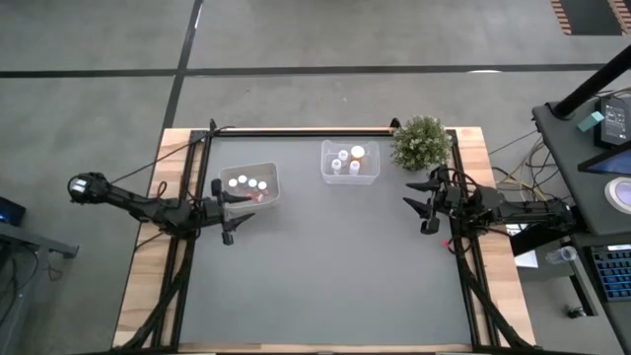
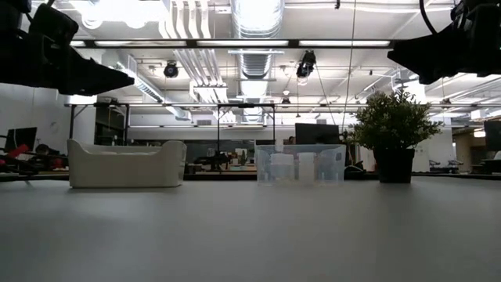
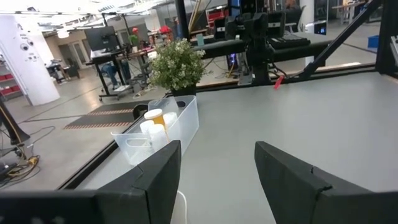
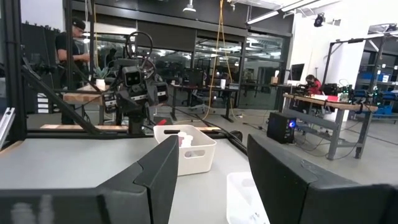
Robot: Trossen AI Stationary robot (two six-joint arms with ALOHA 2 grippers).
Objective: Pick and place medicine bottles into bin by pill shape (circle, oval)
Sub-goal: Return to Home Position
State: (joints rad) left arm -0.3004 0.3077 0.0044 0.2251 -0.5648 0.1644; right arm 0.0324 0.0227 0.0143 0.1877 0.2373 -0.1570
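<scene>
Small white-capped medicine bottles stand in two tubs at the far side of the table. Some are in the white tub [image 1: 248, 185], and some, one of them orange [image 1: 358, 153], are in the clear tub [image 1: 350, 163]. The clear tub and its bottles [image 3: 155, 124] also show in the left wrist view. My left gripper [image 1: 231, 215] hovers open and empty just near of the white tub. My right gripper [image 1: 422, 207] hovers open and empty near the table's right edge, near of the plant. Both are raised above the table.
A bushy green potted plant [image 1: 421, 143] stands at the far right corner, beside the clear tub. The grey table top [image 1: 325, 266] stretches between the arms toward the near edge. Black frame rails run along the left, right and far edges.
</scene>
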